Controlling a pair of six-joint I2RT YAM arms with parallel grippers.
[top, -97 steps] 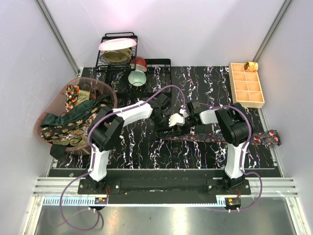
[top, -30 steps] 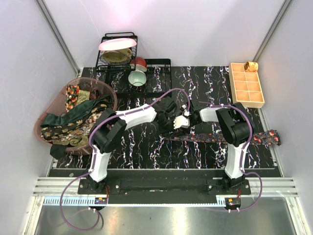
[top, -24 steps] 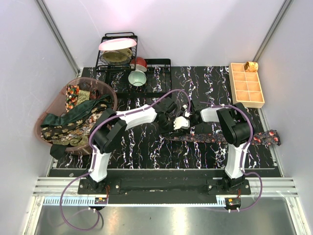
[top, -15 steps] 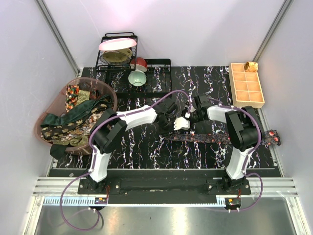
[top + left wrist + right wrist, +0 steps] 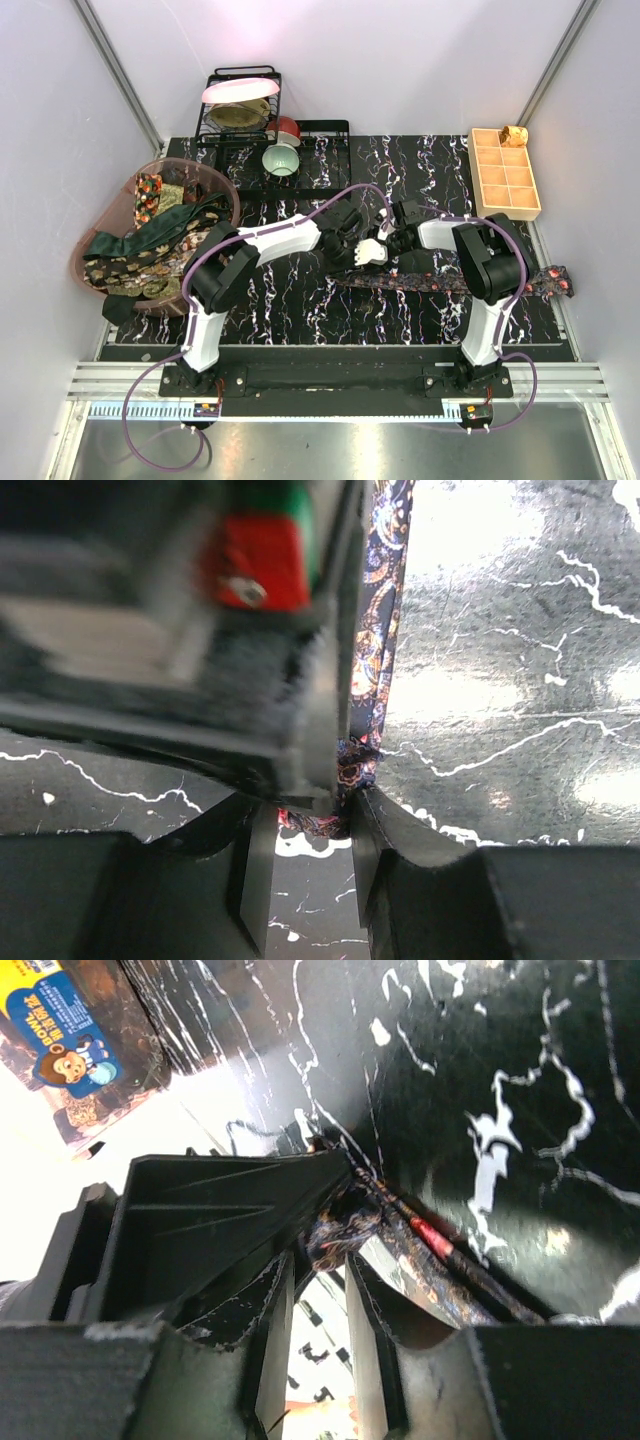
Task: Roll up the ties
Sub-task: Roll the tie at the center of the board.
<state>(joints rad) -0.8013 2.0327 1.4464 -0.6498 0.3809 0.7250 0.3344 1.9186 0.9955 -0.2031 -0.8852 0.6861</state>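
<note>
Top view: I'm seeing the tie (image 5: 445,281) lying flat across the table (image 5: 300,300), mid-right, with the left gripper (image 5: 372,250) and right gripper (image 5: 392,243) meeting at its left end.
Left wrist: the left gripper (image 5: 312,865) is pinching the tie's (image 5: 378,630) bunched end, jaws narrowed on it.
Right wrist: the right gripper (image 5: 318,1290) is standing partly open, gripping nothing. The tie's (image 5: 340,1228) bunched end is sitting just past its fingertips.

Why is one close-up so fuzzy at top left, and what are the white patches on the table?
Left wrist view: a dark part with a red patch is likely too near to focus; light glares off the glossy table; the tie is fairly sharp. Right wrist view: left edge washed out white. Top view: sharp, evenly lit.
</note>
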